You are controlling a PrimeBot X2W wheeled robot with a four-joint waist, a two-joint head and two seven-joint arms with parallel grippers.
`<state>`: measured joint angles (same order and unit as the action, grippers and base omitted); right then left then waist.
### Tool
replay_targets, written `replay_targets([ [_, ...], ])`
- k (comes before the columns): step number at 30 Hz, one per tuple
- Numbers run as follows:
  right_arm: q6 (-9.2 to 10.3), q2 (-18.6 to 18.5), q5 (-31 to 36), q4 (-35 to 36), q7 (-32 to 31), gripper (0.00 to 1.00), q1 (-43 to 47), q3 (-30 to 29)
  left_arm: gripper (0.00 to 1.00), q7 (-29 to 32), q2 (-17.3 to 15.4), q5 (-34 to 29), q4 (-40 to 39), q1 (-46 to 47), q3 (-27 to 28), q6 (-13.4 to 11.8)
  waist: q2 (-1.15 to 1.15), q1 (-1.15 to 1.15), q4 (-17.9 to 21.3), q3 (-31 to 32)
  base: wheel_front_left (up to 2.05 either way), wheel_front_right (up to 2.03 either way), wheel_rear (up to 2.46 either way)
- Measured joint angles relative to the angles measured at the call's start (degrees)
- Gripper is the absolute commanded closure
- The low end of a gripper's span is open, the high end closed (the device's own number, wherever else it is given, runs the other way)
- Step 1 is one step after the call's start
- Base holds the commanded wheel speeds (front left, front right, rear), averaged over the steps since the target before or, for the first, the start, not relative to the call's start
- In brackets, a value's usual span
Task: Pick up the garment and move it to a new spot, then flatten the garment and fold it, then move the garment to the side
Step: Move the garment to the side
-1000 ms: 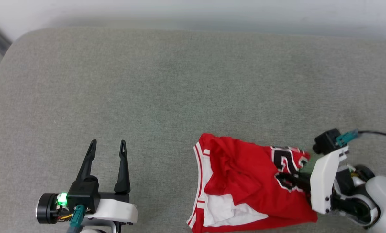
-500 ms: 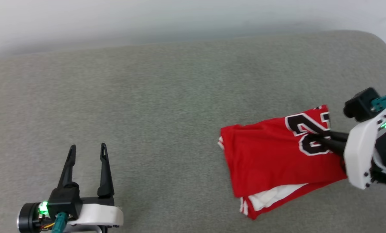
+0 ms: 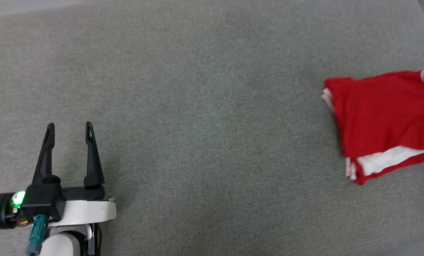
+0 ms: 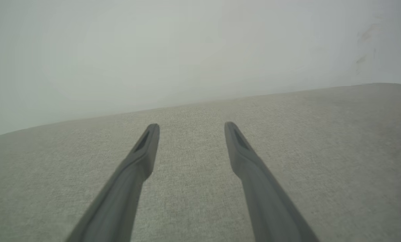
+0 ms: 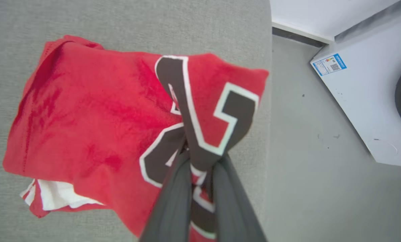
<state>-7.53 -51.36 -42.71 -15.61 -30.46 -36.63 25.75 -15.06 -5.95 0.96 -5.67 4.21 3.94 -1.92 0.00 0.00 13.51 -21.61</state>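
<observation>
The garment (image 3: 379, 110) is a folded red jersey with red and white cloth showing under its lower edge and black white-outlined numerals; it lies at the far right of the grey cushion in the head view, cut off by the frame edge. In the right wrist view my right gripper (image 5: 200, 158) is shut on the garment (image 5: 96, 114), pinching the fabric at the numerals, near the cushion's edge. At the lower left of the head view my left gripper (image 3: 69, 129) stands open, far from the garment. The left wrist view shows its fingers (image 4: 143, 158) apart over bare fabric.
The grey cushion surface (image 3: 197, 106) spans the head view. Beyond the cushion's edge in the right wrist view lie grey floor (image 5: 304, 174) and a white box with a blue label (image 5: 361, 90). A pale wall (image 4: 187, 50) rises behind the cushion.
The head view has swung, so everything shifts in it. My right gripper has dragged the garment rightward toward the cushion's edge, smoothing it. The left gripper stays open.
</observation>
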Motion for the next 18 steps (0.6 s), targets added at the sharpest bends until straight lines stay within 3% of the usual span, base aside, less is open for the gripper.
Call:
replay_targets([
  [7, 0.00, 0.08, 4.94, -10.69, 2.87, 1.00, -4.64, -7.14, 0.00, -0.01, -1.40, -0.65, -2.63, 2.53, 0.14, 0.53, 0.00, 0.00, 0.93, -6.57, 0.00, 0.00, 0.00],
  [16, 0.00, 5.24, 13.60, -19.02, 4.66, 1.00, -6.56, -12.33, 0.00, 0.00, -2.02, -0.66, -3.56, 4.49, -0.12, 0.68, 0.00, 0.01, 0.20, -10.94, 0.00, 0.00, 0.00],
  [17, 0.00, 6.22, 14.56, -19.87, 4.89, 0.00, -6.54, -12.96, 0.00, 0.00, -1.91, -0.65, -3.53, 4.48, -0.18, 0.66, 0.00, 0.01, 0.04, -10.62, 0.00, 0.00, 0.00],
  [18, -0.02, 6.65, 16.48, -20.24, 6.15, 0.00, -6.55, -13.51, 0.00, 0.00, -1.77, -0.65, -3.47, 4.46, -0.30, 0.57, 0.00, 0.01, -0.10, -10.20, 0.00, 0.00, 0.00],
])
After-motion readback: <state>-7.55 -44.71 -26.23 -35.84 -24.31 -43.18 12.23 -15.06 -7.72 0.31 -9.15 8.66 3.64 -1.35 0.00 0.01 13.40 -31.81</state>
